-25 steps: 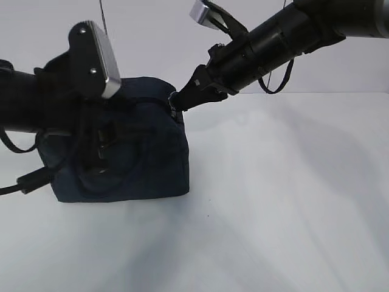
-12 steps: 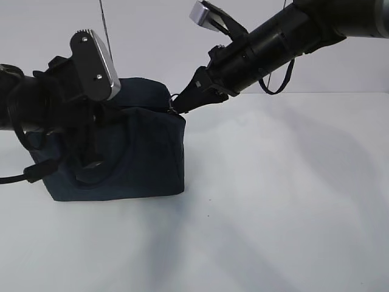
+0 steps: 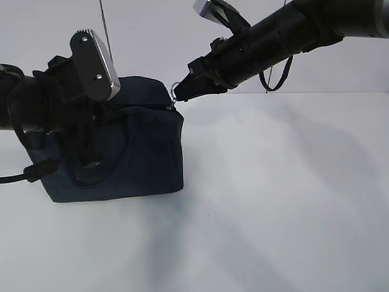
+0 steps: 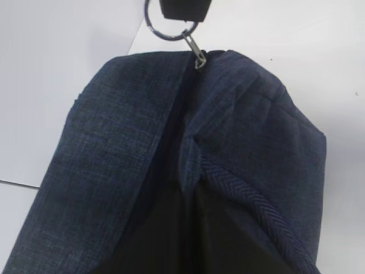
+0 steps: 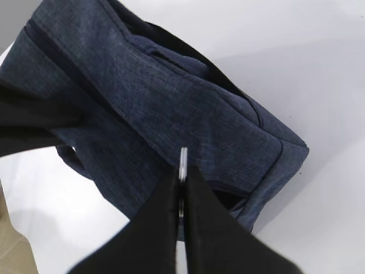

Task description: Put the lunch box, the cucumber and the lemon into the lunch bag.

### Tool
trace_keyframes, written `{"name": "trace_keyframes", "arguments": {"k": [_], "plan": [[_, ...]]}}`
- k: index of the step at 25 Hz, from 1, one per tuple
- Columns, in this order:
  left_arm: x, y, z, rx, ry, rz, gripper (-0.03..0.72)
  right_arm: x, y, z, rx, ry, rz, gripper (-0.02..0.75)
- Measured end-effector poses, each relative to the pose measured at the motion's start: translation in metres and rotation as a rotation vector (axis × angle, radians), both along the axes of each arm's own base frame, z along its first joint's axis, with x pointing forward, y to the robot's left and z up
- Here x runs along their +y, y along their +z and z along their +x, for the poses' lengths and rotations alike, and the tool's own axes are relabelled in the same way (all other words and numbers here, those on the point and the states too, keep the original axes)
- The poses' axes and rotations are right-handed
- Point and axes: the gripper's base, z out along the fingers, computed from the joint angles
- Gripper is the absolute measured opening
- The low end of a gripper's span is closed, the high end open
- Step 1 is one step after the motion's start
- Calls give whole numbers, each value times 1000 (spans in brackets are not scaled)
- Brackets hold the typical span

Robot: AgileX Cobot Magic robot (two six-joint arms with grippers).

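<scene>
The dark navy boxy fabric lunch bag [image 3: 121, 152] stands on the white table surface [image 3: 273, 213], directly below and in front of my right gripper [image 3: 182, 96], and my left gripper [image 3: 85, 131] is against its near left side. The bag's black zipper track [image 4: 183, 97] runs along the top seam and ends at the corner nearest my right gripper, where the slider sits at the upper right edge of the bag. My right gripper's jaws are pressed together on the silver ring pull [image 4: 164, 24] of that zipper; in the right wrist view the ring shows edge-on as a thin bright strip [image 5: 183, 171] pinched between my two black fingers [image 5: 205, 228], with the bag [image 5: 148, 108] just beyond the fingertips. In the left wrist view the ring hangs from the black fingertip block above the bag [image 4: 171, 171] and links through a small clasp to the slider. My left gripper is closed, its jaws brought fully together; the frames do not show clearly whether fabric is caught between them, though a herringbone-weave strap [image 4: 251, 200] of the bag runs just beside it. The bag's top appears closed along the visible seam.
</scene>
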Motion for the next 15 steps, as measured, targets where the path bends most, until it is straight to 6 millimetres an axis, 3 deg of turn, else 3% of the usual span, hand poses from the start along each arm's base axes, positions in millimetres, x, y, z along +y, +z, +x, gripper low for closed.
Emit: {"name": "trace_keyframes", "arguments": {"k": [15], "plan": [[1,0,1,-4,24,0,0,-7,-6,8,175,-276,-17,8]]}}
